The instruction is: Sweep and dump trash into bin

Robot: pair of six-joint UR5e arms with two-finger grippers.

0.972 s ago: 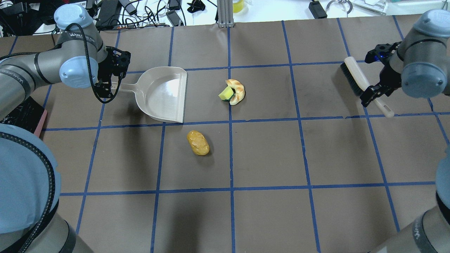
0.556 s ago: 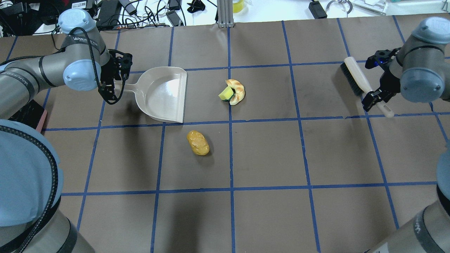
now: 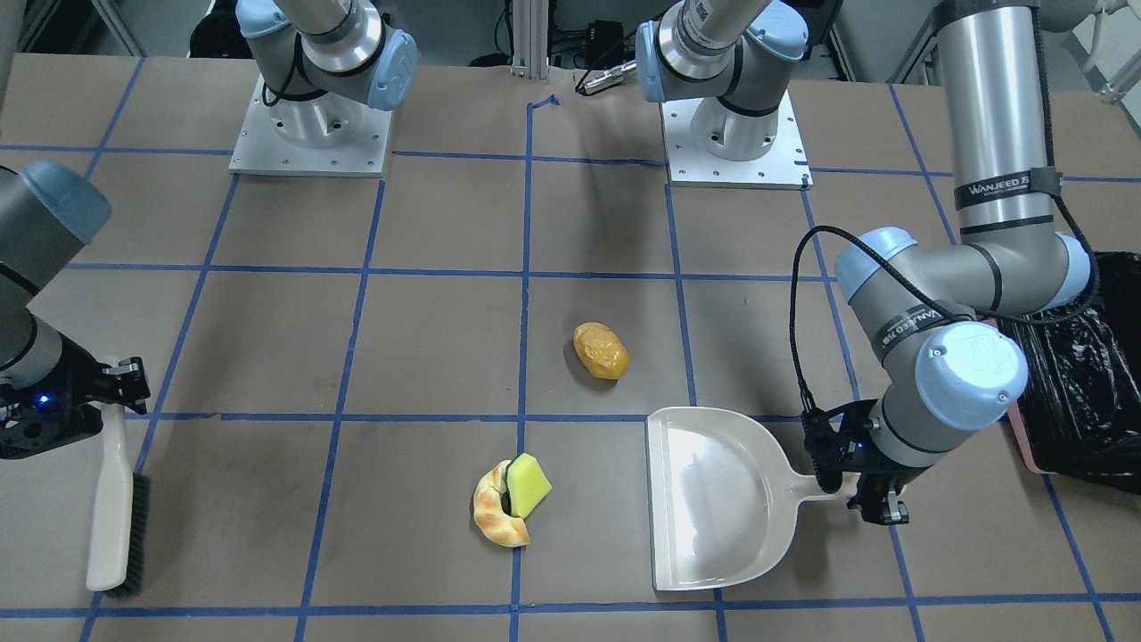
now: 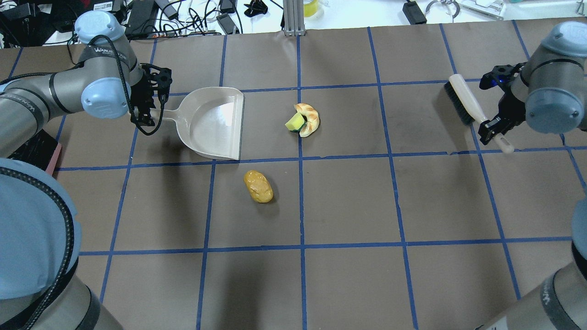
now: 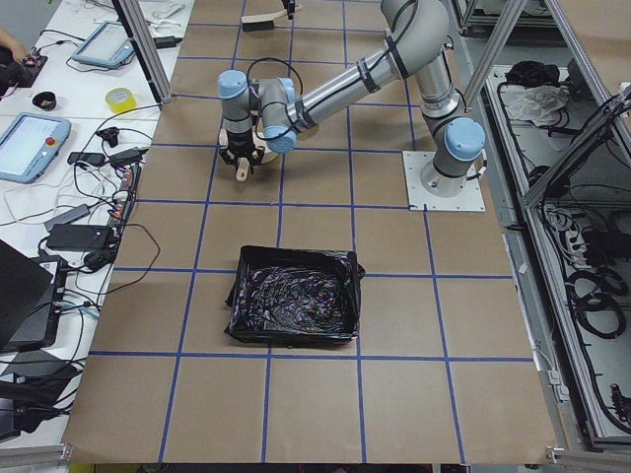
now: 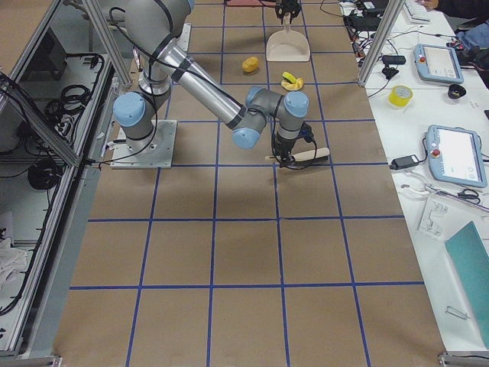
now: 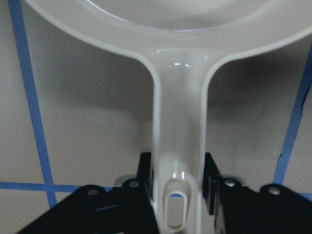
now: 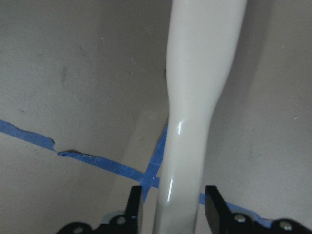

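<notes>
Three bits of trash [image 3: 599, 349] lie on the bench [image 4: 357, 201], all outside the dustpan [image 4: 208, 130] and off its open lip. The croissant [image 4: 312, 120] sits straight out from that lip, apart from it. The sponge [image 4: 295, 122] is tucked into the croissant's curl, touching it, on the side that faces the dustpan. The potato [image 4: 259, 186] lies alone, out past the corner of the lip that is nearer my base. It is closer to the dustpan than the croissant is and touches only the bench. The dustpan lies flat, its handle pointing away from the trash toward my left side.

My left hand [image 4: 152, 111] is down over the end of that handle. In the wrist view its two fingers [image 7: 146, 178] sit flush against the handle's sides, so it is pinching the dustpan by the handle.

The bin [image 5: 293, 307] stands beyond the dustpan's handle end, farther toward my left, well apart from the pan, with its black liner crinkled.

The brush [image 4: 461, 103] lies far across from the dustpan's lip, beyond the croissant, with its bristles turned toward the dustpan. My right hand [image 4: 494, 131] straddles the brush handle with its fingers [image 8: 135, 207] spread. Bench shows between each finger and the handle, more on one side than the other.
</notes>
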